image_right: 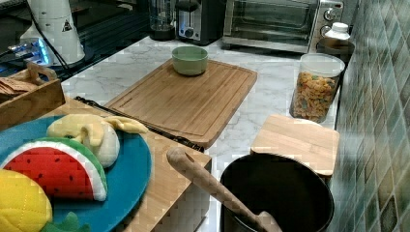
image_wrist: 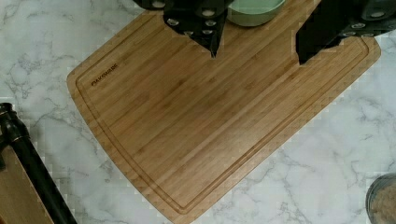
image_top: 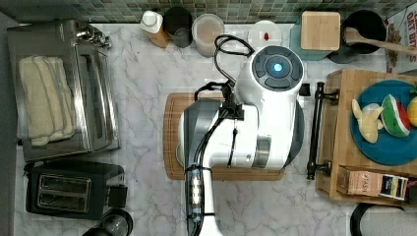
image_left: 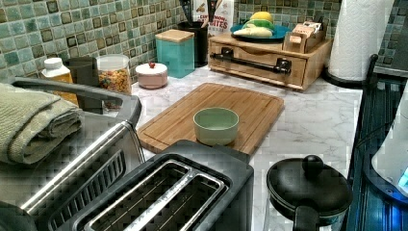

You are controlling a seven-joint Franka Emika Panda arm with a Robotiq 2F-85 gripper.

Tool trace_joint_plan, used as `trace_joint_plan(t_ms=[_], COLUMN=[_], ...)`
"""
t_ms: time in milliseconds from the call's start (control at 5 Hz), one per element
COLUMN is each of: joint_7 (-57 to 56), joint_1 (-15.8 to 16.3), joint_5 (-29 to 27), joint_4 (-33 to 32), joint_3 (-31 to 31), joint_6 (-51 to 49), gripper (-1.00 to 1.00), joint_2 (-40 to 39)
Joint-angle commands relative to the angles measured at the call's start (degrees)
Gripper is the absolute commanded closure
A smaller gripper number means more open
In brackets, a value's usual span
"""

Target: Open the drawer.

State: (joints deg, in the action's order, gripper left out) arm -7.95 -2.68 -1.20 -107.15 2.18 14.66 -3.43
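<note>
My tool, a pair of black fingers, hung spread apart with nothing between them, above the large flat bamboo cutting board with rounded corners. A small pale green ceramic bowl sat on that board just behind my fingers. In the top view, my white and grey arm covered most of the board.

The board lay on the white marbled surface. Beyond the board's edge, at the top view's right, stood the light wooden drawer with a long black metal bar handle on its front. The drawer was shut, its front flush with the wooden box around it. My tool was well apart from the handle. In the wrist view, one end of the black bar showed at the picture's edge, beside the board's corner.

On top of the drawer box rested a round blue plate carrying soft toy fruit: a watermelon slice, a peeled banana and a yellow piece.

In the left view, a black two-slot toaster and a steel toaster oven with a folded beige towel on it stood at the near end of the surface.
</note>
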Motion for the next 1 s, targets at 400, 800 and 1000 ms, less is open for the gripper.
trace_joint_plan(t_ms=[400,800,1000], joint_7=[-5.0,-23.56,-26.94], joint_1=[-0.6,-1.74,-5.39], joint_5=[0.01,3.15,6.52], joint_4=[-3.04,-3.6,-2.37], joint_3=[0.41,3.83,1.93], joint_6=[3.81,5.34,4.39], gripper=[-1.0,-1.0,-1.0], joint_2=[0.42,-1.89,-3.97])
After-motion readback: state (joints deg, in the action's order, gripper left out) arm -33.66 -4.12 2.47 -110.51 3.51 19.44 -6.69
